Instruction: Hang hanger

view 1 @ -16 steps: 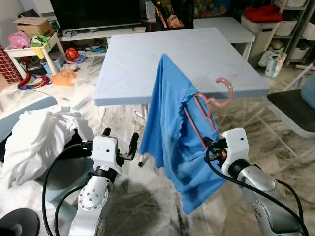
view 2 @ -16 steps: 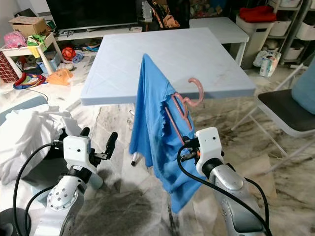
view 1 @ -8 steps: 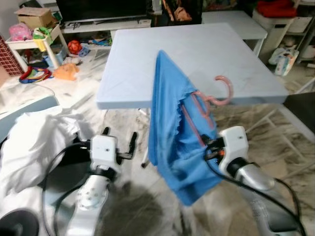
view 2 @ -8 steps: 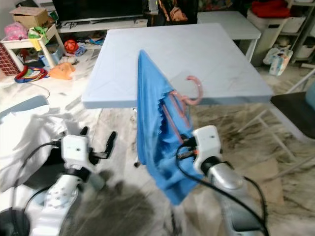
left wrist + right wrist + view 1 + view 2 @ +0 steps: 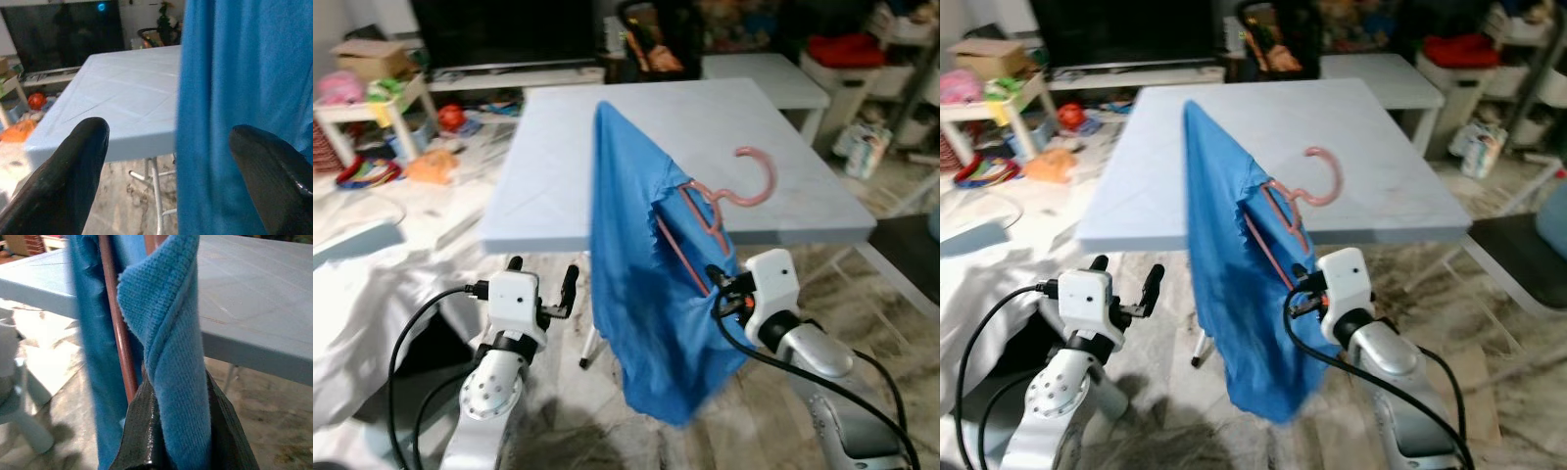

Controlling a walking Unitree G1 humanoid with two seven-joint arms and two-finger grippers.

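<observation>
Right end effector (image 5: 713,290) grips hanger (image 5: 705,227) draped with shirt (image 5: 636,284).

The room was evenly and brightly lit, with soft shadows on the marble floor (image 5: 558,446) under the robot. Both head views were slightly smeared by motion, worst toward the far clutter and side edges. The pale blue table (image 5: 558,147) showed mild sheen. In the left wrist view the near black fingers (image 5: 73,166) and blue cloth (image 5: 171,362) were soft, out of focus.
</observation>
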